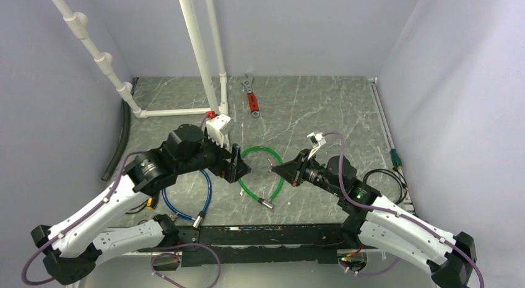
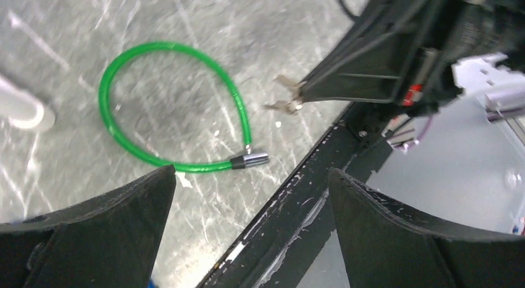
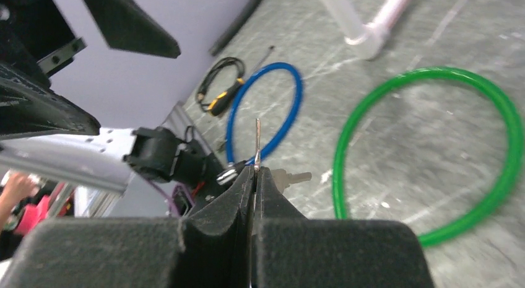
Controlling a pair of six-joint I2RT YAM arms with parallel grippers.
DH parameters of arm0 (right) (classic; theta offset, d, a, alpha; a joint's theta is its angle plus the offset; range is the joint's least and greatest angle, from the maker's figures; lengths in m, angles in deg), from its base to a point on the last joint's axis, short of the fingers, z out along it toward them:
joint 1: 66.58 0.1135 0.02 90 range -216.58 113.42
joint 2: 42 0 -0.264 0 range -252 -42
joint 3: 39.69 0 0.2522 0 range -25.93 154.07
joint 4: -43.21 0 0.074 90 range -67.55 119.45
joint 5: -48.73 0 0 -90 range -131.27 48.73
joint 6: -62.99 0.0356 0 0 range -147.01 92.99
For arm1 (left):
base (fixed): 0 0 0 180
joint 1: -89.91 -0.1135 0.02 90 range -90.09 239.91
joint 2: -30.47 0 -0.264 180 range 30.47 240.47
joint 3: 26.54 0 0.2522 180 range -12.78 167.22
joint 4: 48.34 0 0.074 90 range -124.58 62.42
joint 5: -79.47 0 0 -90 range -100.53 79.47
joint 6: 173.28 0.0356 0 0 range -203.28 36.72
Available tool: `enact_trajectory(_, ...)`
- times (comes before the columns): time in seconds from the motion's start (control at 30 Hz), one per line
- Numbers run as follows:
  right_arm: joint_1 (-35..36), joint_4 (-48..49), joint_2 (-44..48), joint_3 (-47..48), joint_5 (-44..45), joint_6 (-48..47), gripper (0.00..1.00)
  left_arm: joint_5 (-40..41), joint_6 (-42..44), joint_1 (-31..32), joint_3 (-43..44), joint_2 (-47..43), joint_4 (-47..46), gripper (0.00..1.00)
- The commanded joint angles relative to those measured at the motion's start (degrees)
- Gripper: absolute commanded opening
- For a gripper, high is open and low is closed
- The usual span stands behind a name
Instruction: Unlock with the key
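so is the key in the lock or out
Out: the tiny silvery metal key is pinched in the right claw, apart from the green cable's silver lock end.

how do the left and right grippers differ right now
The left gripper stands wide open; the right gripper is shut. The left holds nothing; the right pinches the key, which sticks out past its tips. Both have black fingers and face each other across the green cable loop.
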Motion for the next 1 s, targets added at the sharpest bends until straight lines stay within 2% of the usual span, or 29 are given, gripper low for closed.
enact_trajectory(0.0, -1.1, -11.7, 1.1, 2.3, 9.4, 2.4, 0.0, 13.4, -15.9, 0.1, 0.6, 3.3, 7.0, 0.96)
enact_trajectory(0.2, -4.1, -19.2, 0.3, 4.2, 9.0, 4.3, 0.0, 17.6, -33.4, 0.1, -5.5, 5.5, 8.8, 0.9)
enact_trajectory(0.33, -6.8, -24.6, 0.3, 4.9, 8.0, 4.7, 0.0, 15.5, -42.0, 0.1, -11.8, 5.7, 3.5, 0.87)
enact_trajectory(0.5, -9.4, -26.2, 2.3, 3.2, 6.2, 4.9, 0.0, 12.6, -52.0, 0.1, -16.6, 8.0, -1.6, 0.85)
enact_trajectory(0.63, -10.4, -26.8, 3.2, 2.3, 6.2, 4.8, 0.0, 9.0, -59.4, 0.1, -19.3, 12.1, -8.6, 0.77)
enact_trajectory(0.73, -10.7, -27.8, 2.6, 2.9, 6.9, 4.6, 0.0, 7.8, -64.0, 0.2, -18.4, 17.0, -9.8, 0.62)
enact_trajectory(0.77, -10.8, -28.2, 2.5, 3.2, 7.2, 4.6, 0.0, 7.8, -65.7, 0.1, -16.7, 19.1, -7.6, 0.61)
enact_trajectory(0.87, -11.0, -29.3, 2.5, 4.0, 8.3, 4.2, 0.0, 7.7, -65.8, 0.8, -11.1, 25.3, -2.3, 0.65)
enact_trajectory(0.97, -11.1, -30.5, 2.8, 4.3, 9.5, 4.0, 0.0, 10.0, -70.4, 2.9, -6.9, 29.7, 3.4, 0.71)
